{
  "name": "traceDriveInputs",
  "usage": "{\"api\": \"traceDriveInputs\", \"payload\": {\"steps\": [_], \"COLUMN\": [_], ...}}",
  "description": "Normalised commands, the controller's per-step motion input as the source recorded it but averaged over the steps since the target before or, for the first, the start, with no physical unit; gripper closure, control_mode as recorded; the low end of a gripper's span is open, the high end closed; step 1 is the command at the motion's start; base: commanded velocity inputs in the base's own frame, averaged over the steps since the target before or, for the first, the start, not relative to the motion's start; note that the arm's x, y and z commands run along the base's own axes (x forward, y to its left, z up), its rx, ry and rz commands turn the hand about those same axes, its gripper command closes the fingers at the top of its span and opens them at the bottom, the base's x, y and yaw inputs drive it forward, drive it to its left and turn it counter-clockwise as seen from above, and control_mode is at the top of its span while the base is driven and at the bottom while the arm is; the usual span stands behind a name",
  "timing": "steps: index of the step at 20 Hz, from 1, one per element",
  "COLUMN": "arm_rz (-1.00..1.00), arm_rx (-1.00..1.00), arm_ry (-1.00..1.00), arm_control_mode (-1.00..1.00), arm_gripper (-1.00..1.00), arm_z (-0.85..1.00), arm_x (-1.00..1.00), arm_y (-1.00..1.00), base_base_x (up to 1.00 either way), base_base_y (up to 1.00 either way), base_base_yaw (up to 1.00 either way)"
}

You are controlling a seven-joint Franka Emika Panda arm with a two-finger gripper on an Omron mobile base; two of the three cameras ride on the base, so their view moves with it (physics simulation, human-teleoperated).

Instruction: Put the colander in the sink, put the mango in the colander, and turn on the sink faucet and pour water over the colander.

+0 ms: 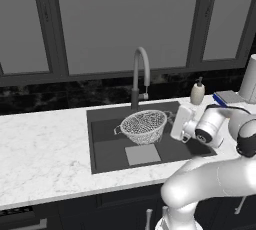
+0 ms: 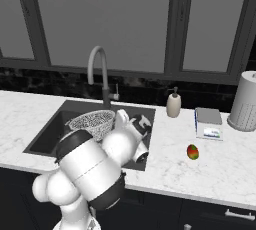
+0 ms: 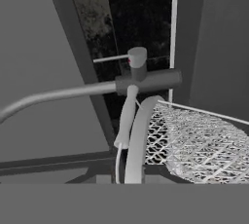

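Pincer (image 1: 176, 122) nearly closed, gripping colander (image 1: 144, 126) by handle, holding it inside sink (image 1: 102, 158), below faucet (image 1: 141, 76) for rinsing. Mango (image 2: 192, 151) waits on tabletop (image 2: 230, 166), right of sink.

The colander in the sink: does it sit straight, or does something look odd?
The colander is tilted in the sink, its rim lifted on the side where the shut hand grips it. It hangs askew, not resting flat on the sink bottom.
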Motion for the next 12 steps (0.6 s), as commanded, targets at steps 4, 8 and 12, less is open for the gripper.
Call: {"api": "traceDriveInputs", "payload": {"steps": [4,8,12], "arm_rz": [0.00,0.01,0.05], "arm_rx": [0.00,0.00,0.00], "arm_ry": [0.05,0.04,0.01], "arm_control_mode": [-1.00,-1.00,-1.00], "arm_gripper": [1.00,1.00,1.00], "arm_z": [-0.11,-0.28,-0.44], "arm_x": [0.35,0.31,0.04], "arm_y": [0.32,0.10,0.00], "base_base_x": [0.00,0.00,0.00], "base_base_y": [0.00,0.00,0.00], "base_base_yaw": [0.00,0.00,0.00]}}
